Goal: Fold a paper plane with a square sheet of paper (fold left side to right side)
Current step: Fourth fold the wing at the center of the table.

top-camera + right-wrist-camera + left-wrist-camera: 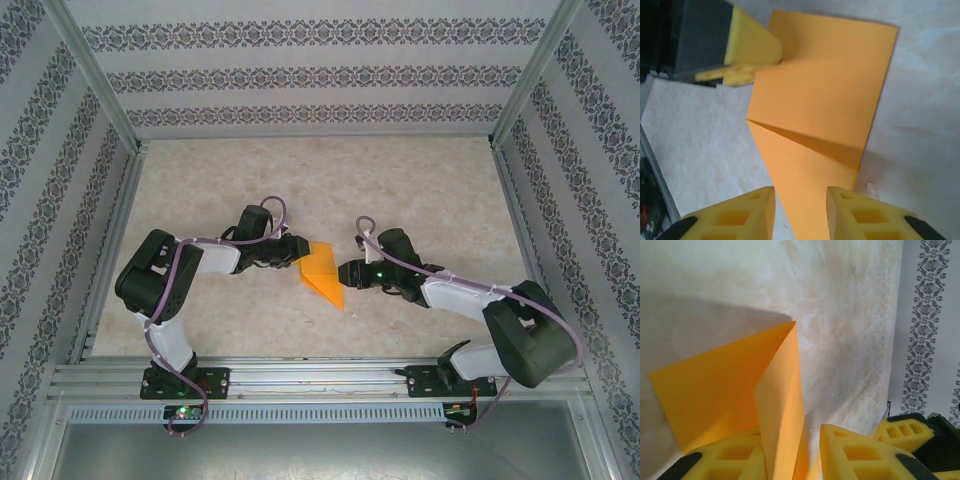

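Observation:
The square sheet of paper (322,277) is bright orange and folded into an angular shape, lying mid-table between both arms. One flap (782,405) stands up between the yellow fingers of my left gripper (297,252). The flap leans on the left finger (725,460), and a small gap shows beside the right one. My left gripper (790,432) is open around that flap. In the right wrist view the paper (825,100) tapers to a point between the spread fingers of my right gripper (800,192), which is open and touches nothing. My right gripper (348,274) sits at the paper's right side.
The marbled tabletop (320,190) is walled by patterned panels on three sides. Aluminium rails (320,375) run along the near edge, where the arm bases stand. The right gripper's yellow fingers (902,432) show at the lower right of the left wrist view.

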Controlling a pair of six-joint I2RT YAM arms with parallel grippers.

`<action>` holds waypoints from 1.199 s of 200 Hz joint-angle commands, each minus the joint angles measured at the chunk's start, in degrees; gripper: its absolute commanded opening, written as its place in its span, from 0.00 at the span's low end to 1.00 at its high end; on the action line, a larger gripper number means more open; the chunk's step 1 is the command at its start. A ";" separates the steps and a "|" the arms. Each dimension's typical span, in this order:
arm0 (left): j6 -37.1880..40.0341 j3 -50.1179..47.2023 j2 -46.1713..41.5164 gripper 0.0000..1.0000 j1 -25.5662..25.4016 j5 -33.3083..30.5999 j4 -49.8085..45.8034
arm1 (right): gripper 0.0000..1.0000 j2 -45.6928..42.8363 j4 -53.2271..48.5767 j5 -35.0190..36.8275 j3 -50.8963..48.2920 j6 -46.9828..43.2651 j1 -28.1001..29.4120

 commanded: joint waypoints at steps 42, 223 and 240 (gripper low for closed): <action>-2.60 0.78 -2.45 0.24 -1.17 2.06 3.59 | 0.45 -12.63 -24.08 24.29 5.22 -2.79 8.58; -2.47 3.47 -3.17 0.20 -2.46 0.62 0.38 | 0.41 18.92 -36.36 57.70 24.94 5.29 34.87; -1.96 3.49 -3.33 0.20 -2.48 0.23 -0.25 | 0.37 20.05 -36.82 57.98 25.27 5.37 34.68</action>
